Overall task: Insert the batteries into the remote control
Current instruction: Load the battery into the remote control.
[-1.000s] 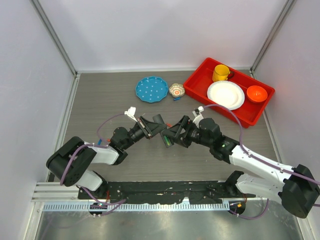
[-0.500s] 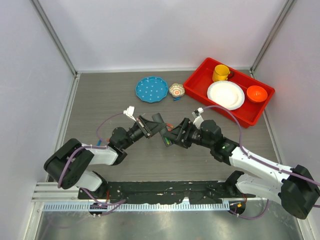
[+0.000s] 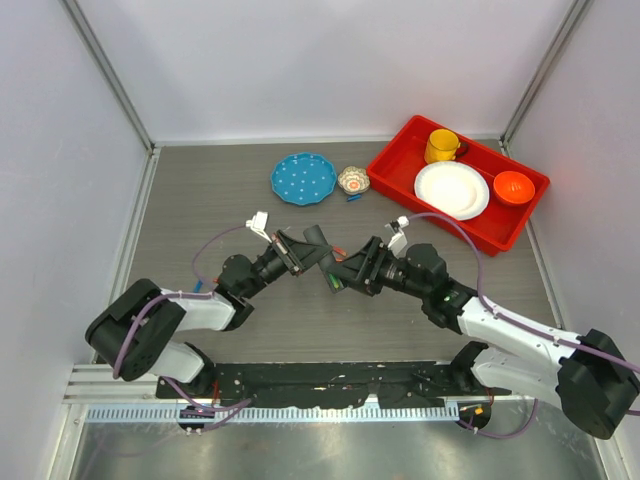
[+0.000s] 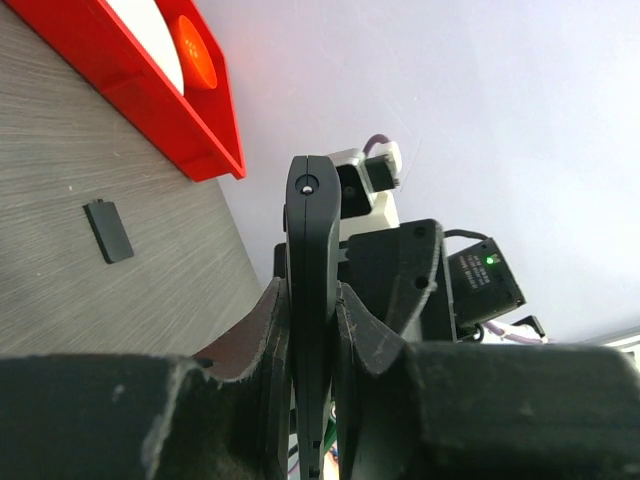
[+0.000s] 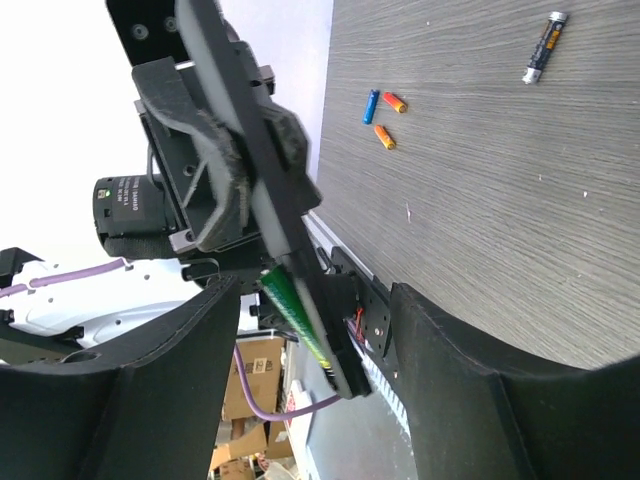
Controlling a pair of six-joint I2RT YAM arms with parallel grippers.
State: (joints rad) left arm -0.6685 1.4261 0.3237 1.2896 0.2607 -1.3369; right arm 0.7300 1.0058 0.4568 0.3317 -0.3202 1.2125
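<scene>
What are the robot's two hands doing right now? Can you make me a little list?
left gripper: shut on the remote control, held on its edge above the table
right gripper: open, fingers on either side of the remote's end
green battery: lying along the remote, between the right fingers
second battery: loose on the table
small black cover: flat on the table, near the red tray

A robotics lab cell is indicated: a grey worktop [image 3: 200, 200] is enclosed by white panels [image 3: 320, 70] on aluminium posts [image 3: 110, 75], with a black mounting rail [image 3: 330, 381] bolted along the near edge.
</scene>
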